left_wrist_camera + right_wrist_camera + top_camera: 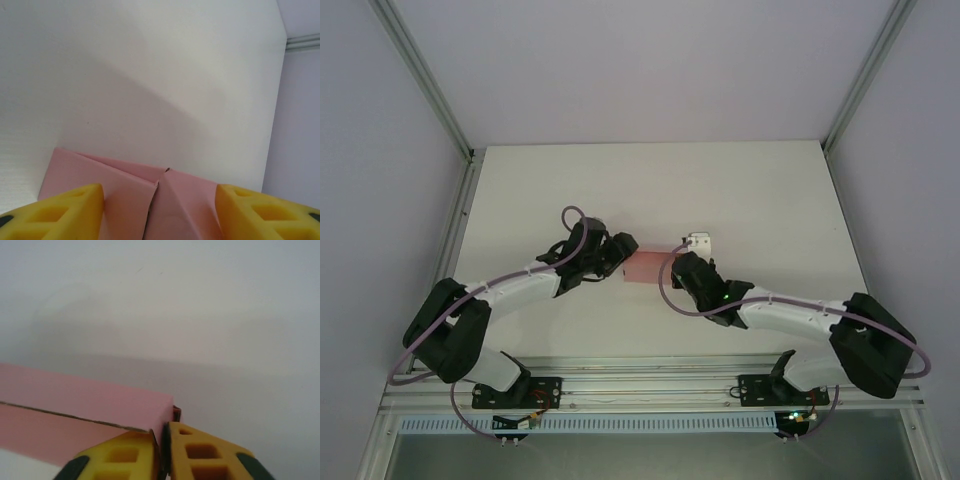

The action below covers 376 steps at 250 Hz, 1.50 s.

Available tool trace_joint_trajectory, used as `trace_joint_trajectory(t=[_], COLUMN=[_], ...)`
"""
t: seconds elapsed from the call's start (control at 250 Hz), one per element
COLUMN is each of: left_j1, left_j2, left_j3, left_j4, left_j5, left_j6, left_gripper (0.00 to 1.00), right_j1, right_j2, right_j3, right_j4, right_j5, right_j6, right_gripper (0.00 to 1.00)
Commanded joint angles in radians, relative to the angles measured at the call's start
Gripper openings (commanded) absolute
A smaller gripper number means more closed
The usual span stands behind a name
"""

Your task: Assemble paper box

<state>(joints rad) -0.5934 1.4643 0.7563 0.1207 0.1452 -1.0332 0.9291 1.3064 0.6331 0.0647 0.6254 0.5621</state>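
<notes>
The right arm's fingers are almost together, nipping a thin flap at the corner of the pink paper box. The left arm's fingers stand apart astride its folded end; I cannot tell whether they press it. The box lies closed on the white bench between both arms, its inside hidden.

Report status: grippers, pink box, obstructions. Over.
Left gripper astride pink paperboard box, grip unclear. Right gripper pinched on its end edge. Box folded into shape, between both grippers. Nothing in the way.
</notes>
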Motion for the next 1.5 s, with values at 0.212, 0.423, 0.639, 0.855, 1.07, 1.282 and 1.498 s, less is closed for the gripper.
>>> trace_joint_trajectory(t=[0.212,0.423,0.639,0.855,1.07,1.282,1.498], left_j1=[-0.032,-0.046,-0.048,-0.051,-0.046,-0.006,0.063], left_j2=[0.033,0.001,0.023,0.052,0.016,0.001,0.012], left_j3=[-0.141,-0.148,-0.135,-0.136,-0.167,-0.230,-0.283], left_j4=[-0.004,-0.021,-0.004,0.026,0.033,0.131,0.366], left_j5=[-0.067,-0.089,-0.073,-0.040,-0.047,0.005,0.146], left_j6=[0.012,0.064,0.082,0.093,0.092,0.061,0.015], left_gripper=[0.47,0.48,0.48,0.48,0.51,0.53,0.67], right_j1=[0.002,-0.062,-0.180,-0.195,-0.203,-0.209,-0.211], right_j2=[-0.098,-0.110,-0.006,0.052,0.060,0.130,0.147], right_j3=[0.129,0.150,0.153,0.012,-0.155,-0.144,-0.140], right_j4=[-0.247,-0.179,-0.200,-0.077,0.022,-0.002,0.006], right_j5=[-0.084,-0.073,-0.232,-0.300,-0.296,-0.313,-0.322], right_j6=[0.037,0.065,0.139,0.148,0.190,0.199,0.203], right_gripper=[0.46,0.78,0.70,0.60,0.48,0.44,0.40])
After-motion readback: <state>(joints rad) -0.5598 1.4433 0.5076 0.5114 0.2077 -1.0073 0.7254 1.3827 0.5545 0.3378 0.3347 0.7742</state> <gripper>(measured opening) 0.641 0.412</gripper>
